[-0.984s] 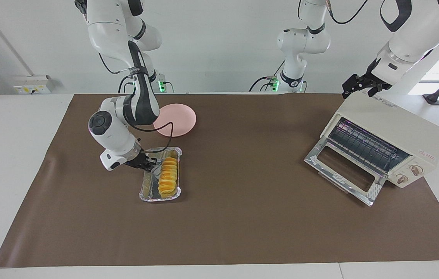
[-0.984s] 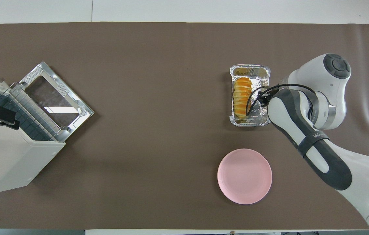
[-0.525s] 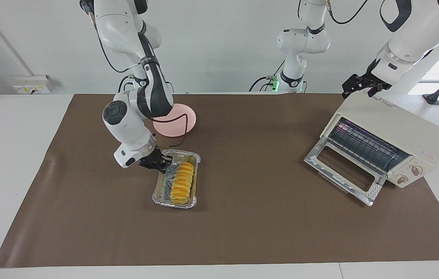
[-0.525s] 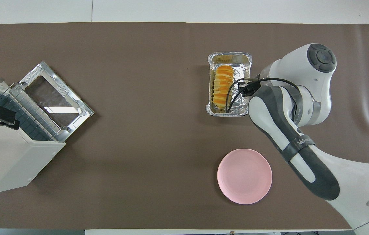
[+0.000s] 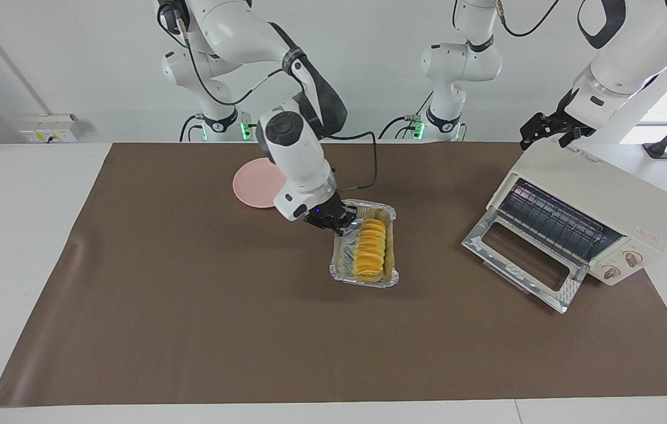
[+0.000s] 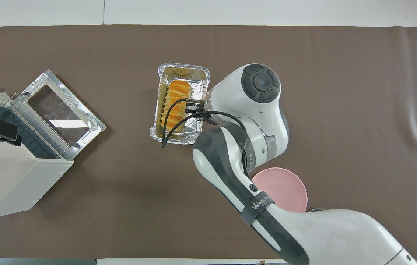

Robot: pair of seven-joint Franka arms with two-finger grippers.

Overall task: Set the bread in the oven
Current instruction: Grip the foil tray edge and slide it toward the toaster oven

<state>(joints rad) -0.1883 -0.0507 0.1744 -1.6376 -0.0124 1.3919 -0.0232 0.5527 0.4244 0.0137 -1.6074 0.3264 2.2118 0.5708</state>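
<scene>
The bread lies in the foil tray, just off my right gripper, whose fingers pinch the tray's rim. Within a second I've carried it from near the pink plate to mid-table. The toaster oven stands open ahead; my left gripper waits over it, fingers open.

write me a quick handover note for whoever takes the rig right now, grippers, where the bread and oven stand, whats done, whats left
Right gripper: shut on the rim of the rectangular silver foil tray, over mid-table.
Left gripper: over the top of the cream-white boxy toaster oven, waiting.
The golden ridged bread loaf lies in the tray.
The oven stands at the left arm's end, its glass door dropped open, wire rack bare.
The round pink plate sits nearer the robots than the tray.
Done: door open, tray gripped.
Left: bring the tray to the oven and slide it in.
</scene>
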